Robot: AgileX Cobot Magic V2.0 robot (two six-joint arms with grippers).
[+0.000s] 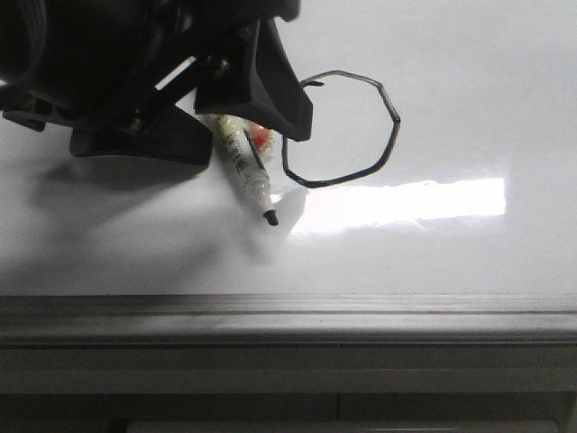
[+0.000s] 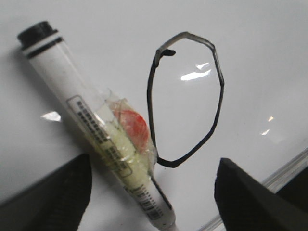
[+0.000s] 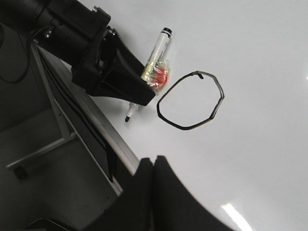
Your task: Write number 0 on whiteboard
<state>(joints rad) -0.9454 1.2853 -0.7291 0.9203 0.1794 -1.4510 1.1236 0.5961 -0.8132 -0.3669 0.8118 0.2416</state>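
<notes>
The number 0 (image 1: 394,135) is a black angular loop on the glossy whiteboard (image 1: 469,81), also drawn plainly in the left wrist view (image 2: 220,96) and the right wrist view (image 3: 185,128). A white marker (image 1: 245,162) with clear tape and a red-yellow wad round its middle lies flat on the board just left of the loop, tip toward the ledge. My left gripper (image 1: 243,135) hovers over it, open, its fingers (image 2: 231,192) apart on both sides of the marker (image 2: 96,125) without touching it. My right gripper (image 3: 154,161) is shut on nothing, off to the side.
A grey metal ledge (image 1: 288,316) runs along the board's near edge. A bright glare strip (image 1: 406,200) lies below the loop. Beyond the board's edge the right wrist view shows dark floor and a metal frame bar (image 3: 43,149).
</notes>
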